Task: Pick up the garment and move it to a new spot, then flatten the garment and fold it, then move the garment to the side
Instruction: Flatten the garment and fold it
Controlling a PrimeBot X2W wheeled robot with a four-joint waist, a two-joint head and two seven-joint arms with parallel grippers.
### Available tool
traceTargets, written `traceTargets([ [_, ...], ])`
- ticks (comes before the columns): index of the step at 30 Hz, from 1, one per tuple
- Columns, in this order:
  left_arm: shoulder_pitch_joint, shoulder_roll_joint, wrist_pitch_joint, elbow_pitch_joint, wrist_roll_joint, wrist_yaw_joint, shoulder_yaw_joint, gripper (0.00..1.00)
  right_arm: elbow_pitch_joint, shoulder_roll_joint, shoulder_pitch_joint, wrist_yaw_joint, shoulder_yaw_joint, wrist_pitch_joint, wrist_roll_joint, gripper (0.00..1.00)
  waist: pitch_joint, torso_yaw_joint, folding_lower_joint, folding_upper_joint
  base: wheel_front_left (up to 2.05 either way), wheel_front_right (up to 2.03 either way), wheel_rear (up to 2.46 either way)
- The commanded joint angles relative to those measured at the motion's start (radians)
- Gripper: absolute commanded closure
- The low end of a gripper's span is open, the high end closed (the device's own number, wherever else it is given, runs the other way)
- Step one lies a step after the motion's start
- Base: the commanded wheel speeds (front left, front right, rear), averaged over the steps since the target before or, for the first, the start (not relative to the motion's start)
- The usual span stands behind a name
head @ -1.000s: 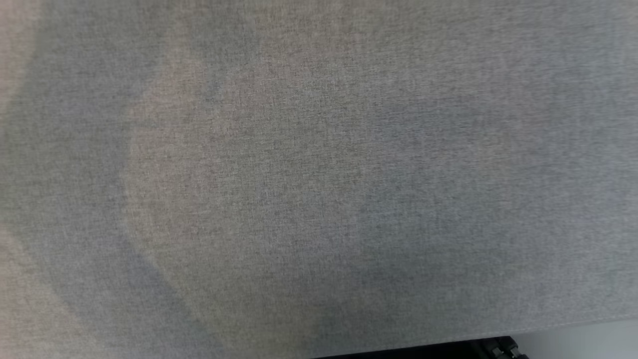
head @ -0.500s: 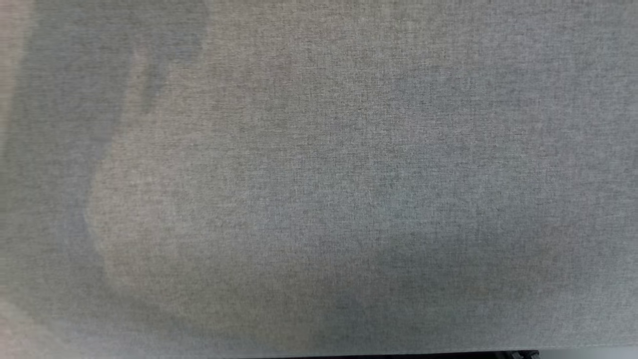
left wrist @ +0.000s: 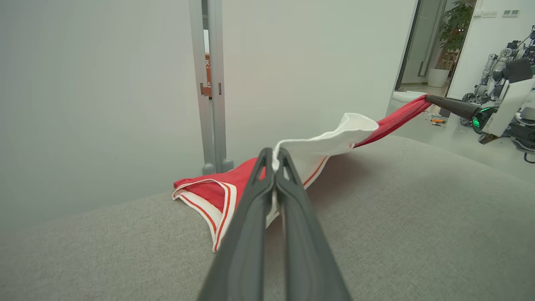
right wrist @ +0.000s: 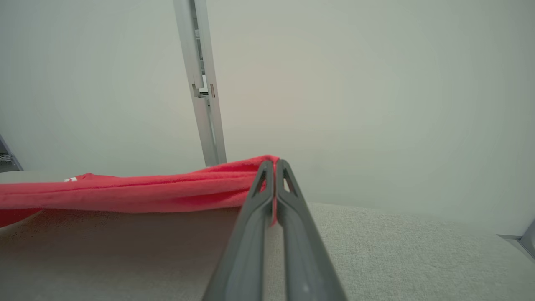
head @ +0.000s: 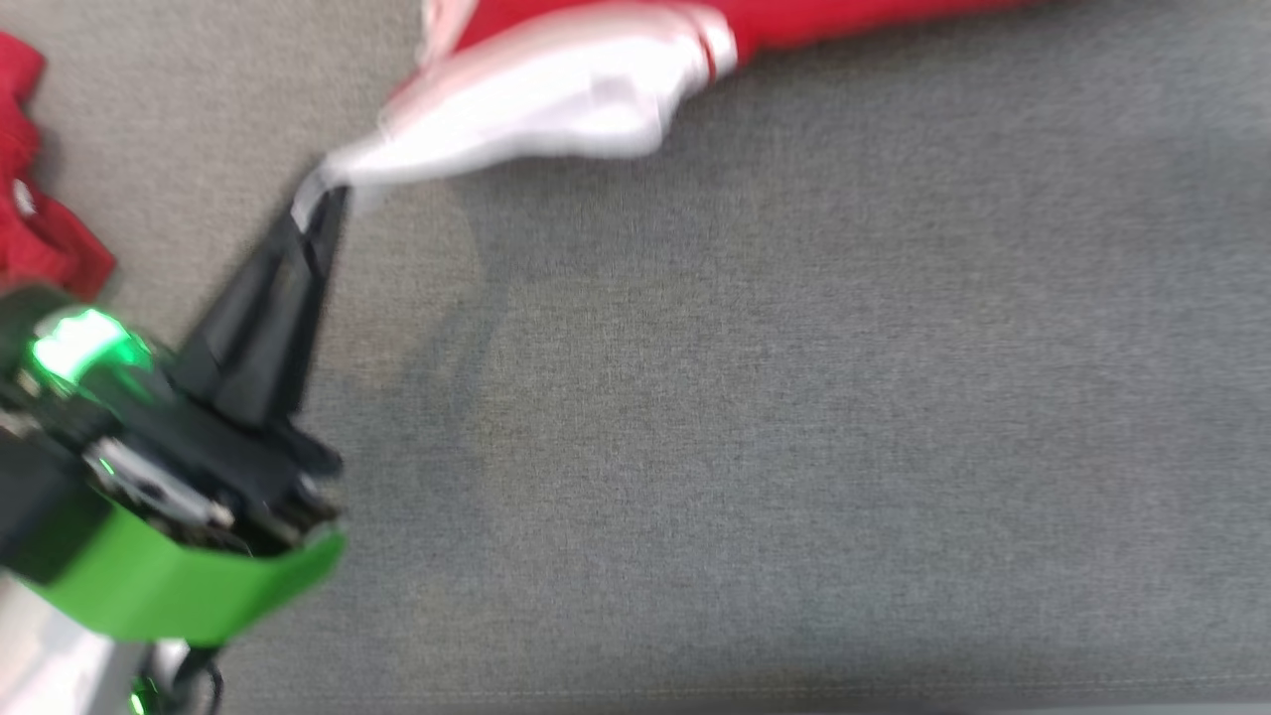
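Note:
The garment (head: 556,84) is red with white trim and a white panel. It hangs stretched between both grippers above the grey padded surface (head: 794,397). In the head view my left gripper (head: 320,194) is shut on its white edge at the upper left. The left wrist view has that gripper (left wrist: 276,155) pinching the white cloth (left wrist: 330,140), and the garment's far end is held by my right gripper (left wrist: 428,98). A lower part of the garment (left wrist: 209,194) rests on the surface. My right gripper (right wrist: 274,164) is shut on a red fold (right wrist: 138,190).
Pale wall panels with a grey metal post (left wrist: 211,83) stand behind the surface. Another bit of red cloth (head: 30,228) lies at the head view's left edge. A doorway with a potted plant (left wrist: 453,29) and other robot hardware (left wrist: 508,54) show at the right of the left wrist view.
The head view has shifted: before it held bare grey fabric, now my left gripper and the stretched garment have come into it.

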Motion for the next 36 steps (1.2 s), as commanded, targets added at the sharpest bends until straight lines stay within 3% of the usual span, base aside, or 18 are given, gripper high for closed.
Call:
traceTargets([
  [1,0.054,-0.003,0.0,-0.007,-0.014,-0.002,-0.004,1.0,-0.026,0.011,0.065,-0.001,-0.023,-0.003,0.001,1.0,-0.135,-0.018,0.0001,0.0,0.0,0.0,0.0],
  [8,0.283,-0.005,0.0,-0.013,-0.016,-0.004,-0.034,1.0,-0.118,0.086,0.377,-0.001,-0.065,-0.003,-0.013,1.0,-0.221,-0.049,0.0001,0.0,0.0,0.0,0.0],
  [19,0.432,0.01,0.062,-0.041,-0.019,0.015,-0.105,1.0,-0.14,0.115,0.612,-0.001,-0.112,0.022,-0.04,1.0,-0.254,-0.058,0.0001,0.0,0.0,0.0,0.0],
  [28,0.261,-0.047,0.128,0.076,0.003,0.023,-0.134,1.0,-0.013,0.145,0.493,-0.001,-0.039,0.065,-0.028,1.0,-0.212,-0.052,0.0001,0.0,0.0,0.0,0.0],
  [36,0.032,-0.081,0.096,0.207,0.06,0.012,-0.14,1.0,0.107,0.132,0.33,-0.001,0.01,0.04,-0.014,1.0,-0.139,-0.042,0.0001,0.0,0.0,0.0,0.0],
])
